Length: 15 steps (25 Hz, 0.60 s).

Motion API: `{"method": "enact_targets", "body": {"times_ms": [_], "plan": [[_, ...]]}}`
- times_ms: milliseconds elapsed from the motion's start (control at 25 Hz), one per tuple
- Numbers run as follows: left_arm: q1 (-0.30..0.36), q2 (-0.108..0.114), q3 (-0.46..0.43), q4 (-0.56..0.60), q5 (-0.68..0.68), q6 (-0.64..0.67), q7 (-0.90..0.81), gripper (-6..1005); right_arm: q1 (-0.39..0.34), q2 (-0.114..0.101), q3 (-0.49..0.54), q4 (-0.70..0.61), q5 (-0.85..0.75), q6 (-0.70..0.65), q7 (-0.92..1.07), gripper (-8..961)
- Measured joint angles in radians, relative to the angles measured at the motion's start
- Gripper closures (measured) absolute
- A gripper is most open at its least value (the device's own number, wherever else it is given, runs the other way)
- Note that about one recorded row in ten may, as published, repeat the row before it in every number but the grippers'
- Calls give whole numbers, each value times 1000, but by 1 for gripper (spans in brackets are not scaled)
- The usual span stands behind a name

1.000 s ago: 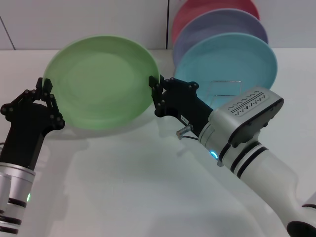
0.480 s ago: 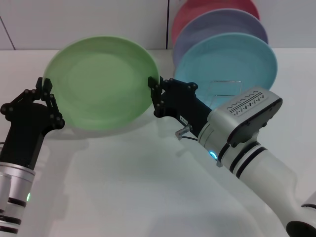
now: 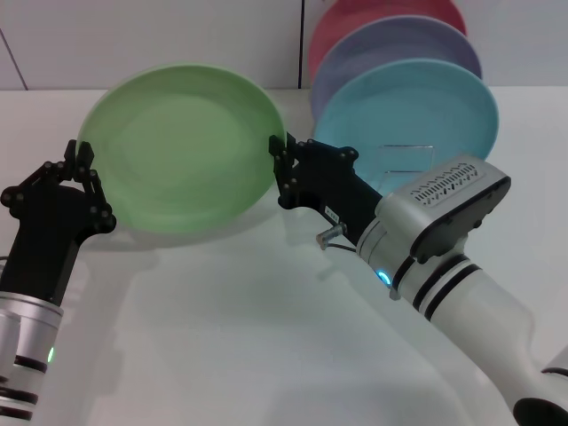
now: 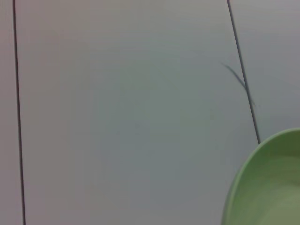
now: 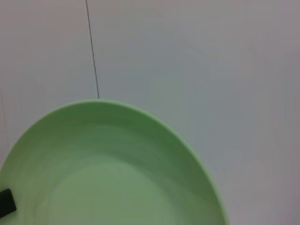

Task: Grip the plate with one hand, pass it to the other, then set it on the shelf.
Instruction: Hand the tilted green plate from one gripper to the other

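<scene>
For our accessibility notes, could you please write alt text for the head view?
A light green plate is held tilted above the white table, the left tool on one edge and the right tool on the opposite edge. Behind stand turquoise, lavender and red plates.

Bright, even, diffuse light fills the head view; the white table carries only soft shadows beneath the green plate and the right arm, with no harsh glare. Both wrist views look dimmer, greyish and soft, and the plate's rim there is blurred
</scene>
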Motion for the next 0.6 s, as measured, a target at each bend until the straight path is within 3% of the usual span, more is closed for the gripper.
{"method": "enact_targets", "body": {"times_ms": [600], "plan": [[-2,0,0,0,-9,-10,0,962,-3,1,10,3,5,-1,0,878]]}}
